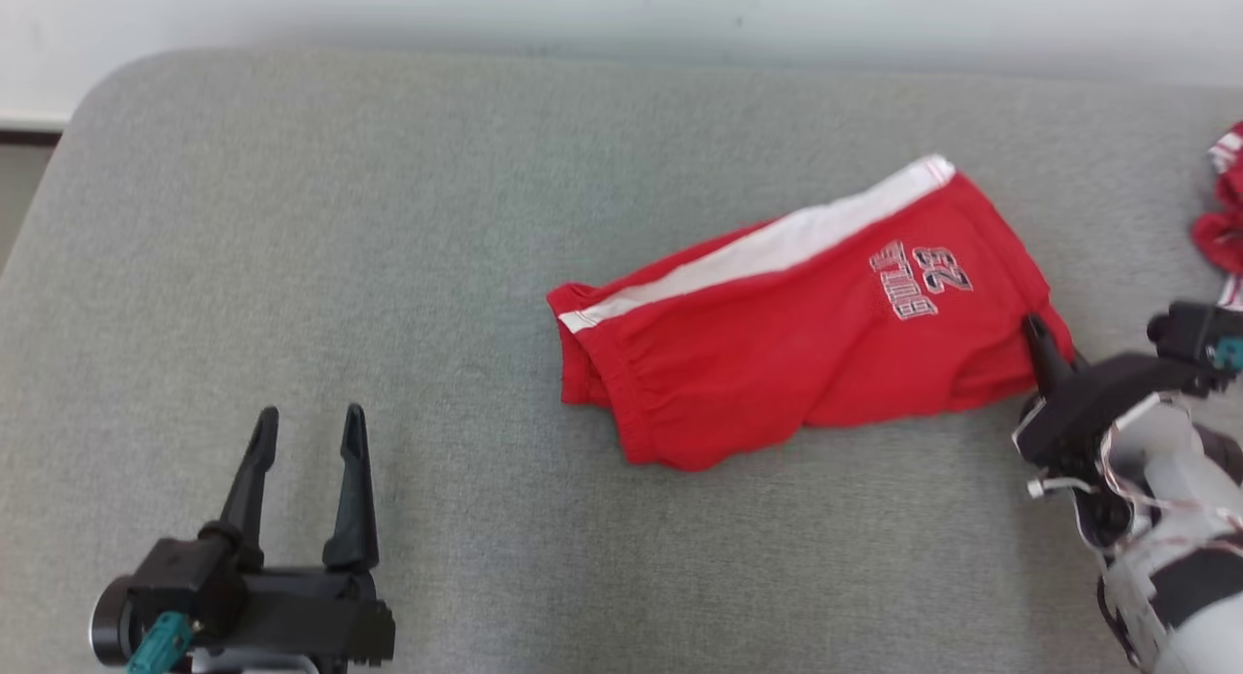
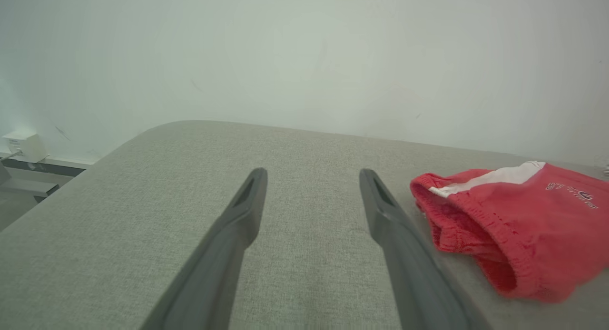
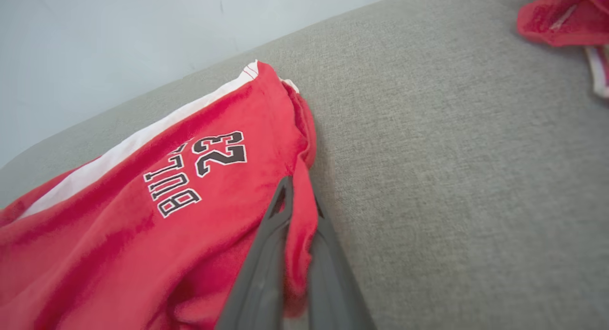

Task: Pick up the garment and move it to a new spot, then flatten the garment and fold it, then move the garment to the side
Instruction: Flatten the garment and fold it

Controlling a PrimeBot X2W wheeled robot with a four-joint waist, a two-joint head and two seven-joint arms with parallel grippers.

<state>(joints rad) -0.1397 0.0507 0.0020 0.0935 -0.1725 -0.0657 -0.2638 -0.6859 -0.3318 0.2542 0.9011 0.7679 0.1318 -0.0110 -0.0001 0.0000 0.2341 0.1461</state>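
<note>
Head view shows the grey padded bench (image 1: pixel 291 218), which takes nearly the whole picture, with a pale wall behind its far edge. The garment (image 1: pixel 796 334), a pair of red shorts with a white side stripe and a printed number, lies on the right half of the bench. It is not flat. The elastic waistband is bunched toward the middle of the bench and the leg end points to the far right side.

A second red cloth (image 1: pixel 1226 218) sits at the right edge of the bench, apart from the garment. I think it is not part of this step.

The right hand (image 1: pixel 1039 329) comes in from the right near side of the bench. In the right wrist view its two fingers are closed on a thin fold of the leg hem, with red cloth pinched between them. I judge that it holds this edge because it is the nearest one and is thin enough to pinch, so the first step, the pick-up, looks just begun. Such a small pinch can slip when the weight comes on it.

The left hand (image 1: pixel 311 417) hangs wide open and holds nothing, over the near left part of the bench. Probably it waits there to take the waistband for the flattening.
</note>
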